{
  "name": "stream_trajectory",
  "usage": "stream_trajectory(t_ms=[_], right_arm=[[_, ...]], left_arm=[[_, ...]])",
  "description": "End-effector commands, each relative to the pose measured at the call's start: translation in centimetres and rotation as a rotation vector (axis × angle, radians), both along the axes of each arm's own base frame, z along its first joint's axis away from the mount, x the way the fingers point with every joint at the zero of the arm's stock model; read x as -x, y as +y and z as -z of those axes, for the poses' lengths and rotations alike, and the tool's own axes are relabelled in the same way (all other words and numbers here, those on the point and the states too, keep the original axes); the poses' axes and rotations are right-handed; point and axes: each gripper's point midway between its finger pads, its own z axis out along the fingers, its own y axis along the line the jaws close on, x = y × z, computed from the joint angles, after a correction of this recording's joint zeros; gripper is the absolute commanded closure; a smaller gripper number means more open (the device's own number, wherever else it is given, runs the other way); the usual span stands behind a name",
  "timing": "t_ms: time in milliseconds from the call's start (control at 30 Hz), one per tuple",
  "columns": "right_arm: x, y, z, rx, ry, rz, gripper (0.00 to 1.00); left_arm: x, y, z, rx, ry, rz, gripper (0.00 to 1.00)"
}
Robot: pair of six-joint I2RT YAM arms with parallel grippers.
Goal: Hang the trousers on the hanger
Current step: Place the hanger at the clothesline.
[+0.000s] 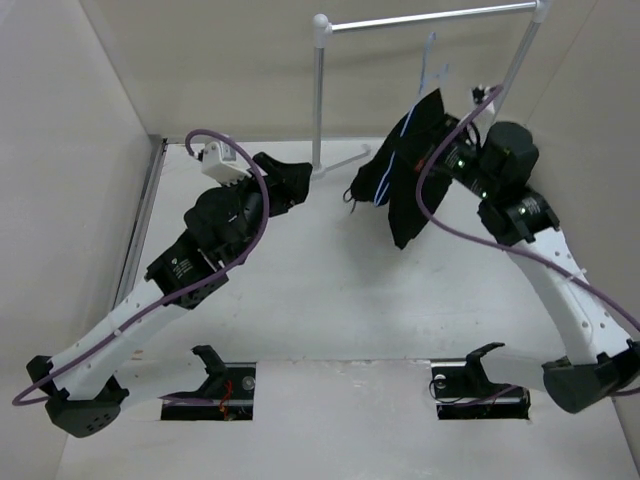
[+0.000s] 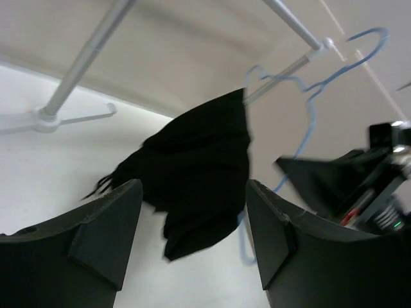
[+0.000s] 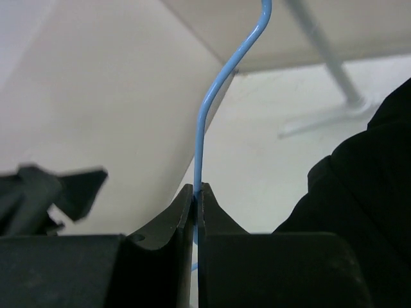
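The right gripper (image 3: 198, 196) is pinching the thin pale-blue wire hanger (image 3: 209, 109) tight, so the clamp needs holding steady and level while lifting the hook toward the white tubular rack (image 1: 420, 18). The large black soft trousers (image 1: 405, 185) are draping over the hanger just beside those fingers, seemingly bunched. The left gripper (image 2: 192, 189) is gaping empty, apart from the cloth

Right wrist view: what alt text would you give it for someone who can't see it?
The right gripper is shut on a thin blue wire hanger, whose wire rises from between its black fingers and bends right at the top. Black trousers fill the right edge, with a white rack behind.
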Motion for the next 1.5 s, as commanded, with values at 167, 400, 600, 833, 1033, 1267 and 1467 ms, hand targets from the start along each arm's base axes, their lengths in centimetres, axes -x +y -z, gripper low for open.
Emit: stream_trajectory(t_ms=[167,400,600,833,1033,1267,1467], right_arm=[[-9.5,-5.4,-7.0,0.041,-0.152,0.129,1.00],[-15.0,-8.2,-7.5,0.056,-0.152,0.147,1.00],[-17.3,-8.9,-7.6,0.069,-0.159,0.123,1.00],[-19.7,-9.8,-5.7,0.064,-0.110,0.136,1.00],[-21.8,-11.5,-3.2,0.063,-0.054,0.165,1.00],[-23.2,-12.6,-0.7,0.063,0.003,0.182,1.00],[-23.4,-13.7,-0.2,0.073,0.007,0.229,0.66]], left_arm=[[0.2,4.2,10.1,-0.133,0.187,-0.097,0.30],[2.1,8.1,18.6,-0.201,0.357,-0.166,0.20],[2.7,9.1,21.5,-0.210,0.415,-0.186,0.20],[2.4,8.8,23.0,-0.212,0.450,-0.191,0.18],[2.1,9.4,23.4,-0.214,0.463,-0.215,0.09],[1.9,10.1,23.6,-0.209,0.473,-0.238,0.00],[1.9,11.7,23.8,-0.227,0.491,-0.296,0.00]])
